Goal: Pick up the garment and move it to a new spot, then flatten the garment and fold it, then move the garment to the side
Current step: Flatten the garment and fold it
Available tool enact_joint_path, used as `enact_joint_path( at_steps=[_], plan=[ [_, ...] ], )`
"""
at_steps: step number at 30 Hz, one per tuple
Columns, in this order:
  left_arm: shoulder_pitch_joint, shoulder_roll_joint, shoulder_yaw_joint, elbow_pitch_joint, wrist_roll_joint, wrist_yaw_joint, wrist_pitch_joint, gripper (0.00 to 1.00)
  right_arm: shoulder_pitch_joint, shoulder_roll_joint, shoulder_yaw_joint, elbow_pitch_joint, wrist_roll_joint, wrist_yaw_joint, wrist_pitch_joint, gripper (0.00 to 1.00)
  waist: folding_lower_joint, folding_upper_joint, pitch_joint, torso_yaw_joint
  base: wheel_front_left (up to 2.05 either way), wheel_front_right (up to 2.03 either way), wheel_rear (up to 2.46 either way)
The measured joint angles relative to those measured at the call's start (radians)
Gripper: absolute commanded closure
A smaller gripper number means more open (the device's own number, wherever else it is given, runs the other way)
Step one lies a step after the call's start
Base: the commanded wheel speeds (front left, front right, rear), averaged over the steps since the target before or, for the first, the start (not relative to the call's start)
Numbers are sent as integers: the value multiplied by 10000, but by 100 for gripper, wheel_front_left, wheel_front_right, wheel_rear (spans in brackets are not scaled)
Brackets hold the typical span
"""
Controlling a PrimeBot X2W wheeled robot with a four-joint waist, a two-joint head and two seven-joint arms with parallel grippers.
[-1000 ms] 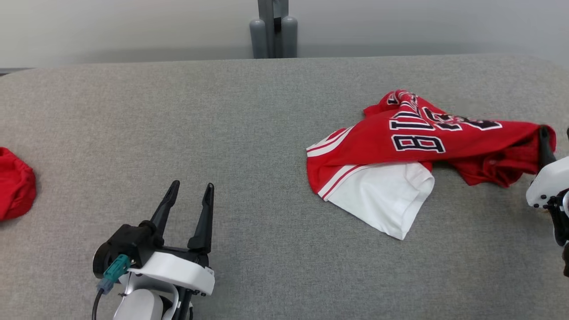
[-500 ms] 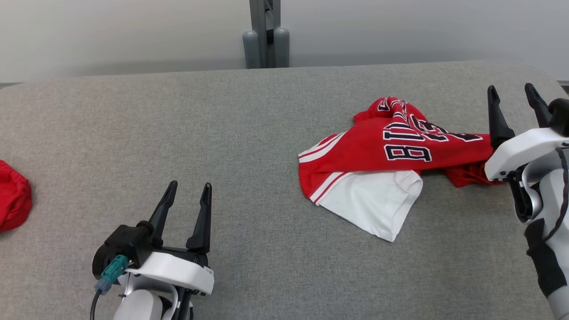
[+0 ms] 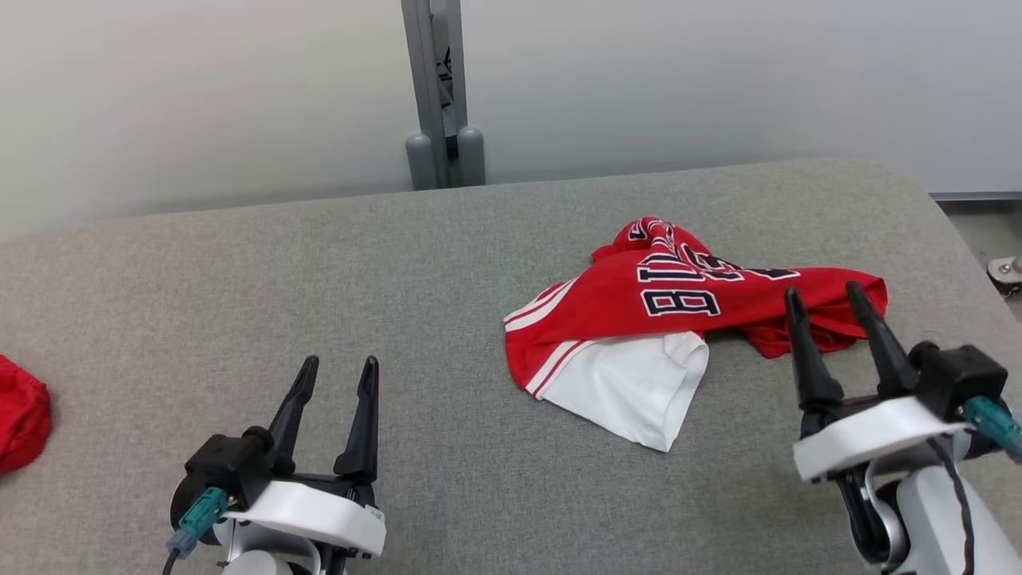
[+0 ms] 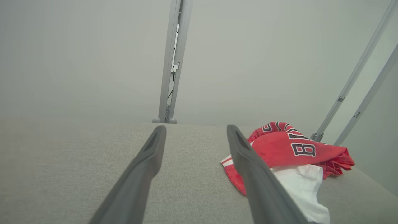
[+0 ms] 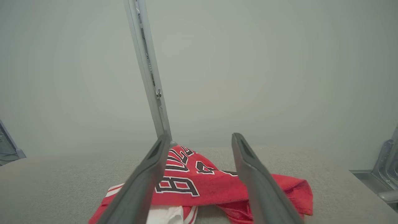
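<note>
Table (image 3: 239, 303): grey fabric top, running the full width of the head view, with a grey metal post (image 3: 435, 88) standing behind its far edge.

Garment (image 3: 607, 311): red jersey with dark, white-edged lettering and a white section at the near side. It lies crumpled on the table, right of centre, unfolded.

Right gripper (image 3: 822, 289): fingers spread apart with nothing between them, tips at the garment's right end.

Left gripper (image 3: 339, 363): fingers spread apart and holding nothing, over bare table, well apart from the garment.

Second red cloth (image 3: 20, 415): bunched at the table's left edge.
</note>
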Motion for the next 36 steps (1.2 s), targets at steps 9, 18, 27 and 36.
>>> enact_joint_path(
  at_steps=[9,18,27,36],
  plan=[
    [153,0,-79,21,-119,82,0,0,962,161,163,-157,-832,2,0,0,0,0,-269,-204,0,0,0],
    [168,0,-280,215,-211,63,0,0,926,224,0,-362,-913,2,0,0,0,0,-111,-378,0,0,0],
    [-1531,0,-1812,1988,548,-360,0,0,655,391,157,-497,-1110,2,0,0,0,0,512,-732,0,0,0],
    [-4194,-8,-3584,4991,-107,-533,520,0,275,577,-6,-686,-1189,2,0,0,0,0,1538,-1206,0,0,0]
  ],
)
